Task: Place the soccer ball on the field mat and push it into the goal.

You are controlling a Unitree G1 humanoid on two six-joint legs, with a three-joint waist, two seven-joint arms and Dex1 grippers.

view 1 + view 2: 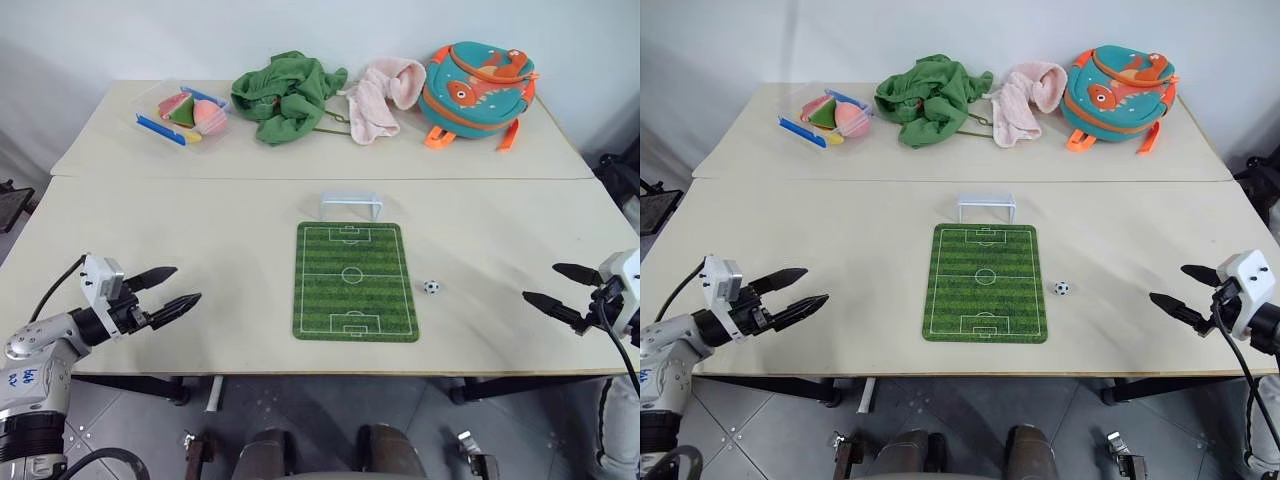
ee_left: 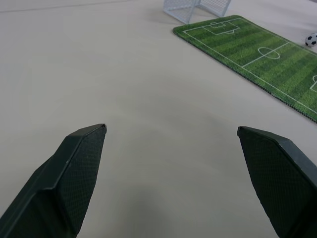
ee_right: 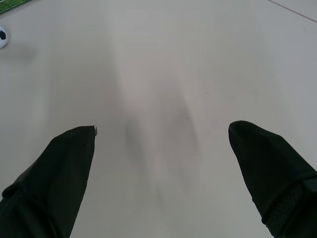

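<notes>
ball [image 1: 431, 287] on table beside mat [image 1: 355, 281] | our left gripper [image 1: 172, 291] and right gripper [image 1: 558, 288] both spread, empty | risk: tiny ball may squirt from our pinch

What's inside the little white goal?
Nothing. The goal stands empty on the table at the field mat's far end. The soccer ball lies on the table beside the mat. The goal's thin frame hides nothing.

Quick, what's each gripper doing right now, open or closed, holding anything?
Left gripper: open, holding nothing, above bare table.
Right gripper: open, holding nothing, apart from the soccer ball.
</notes>
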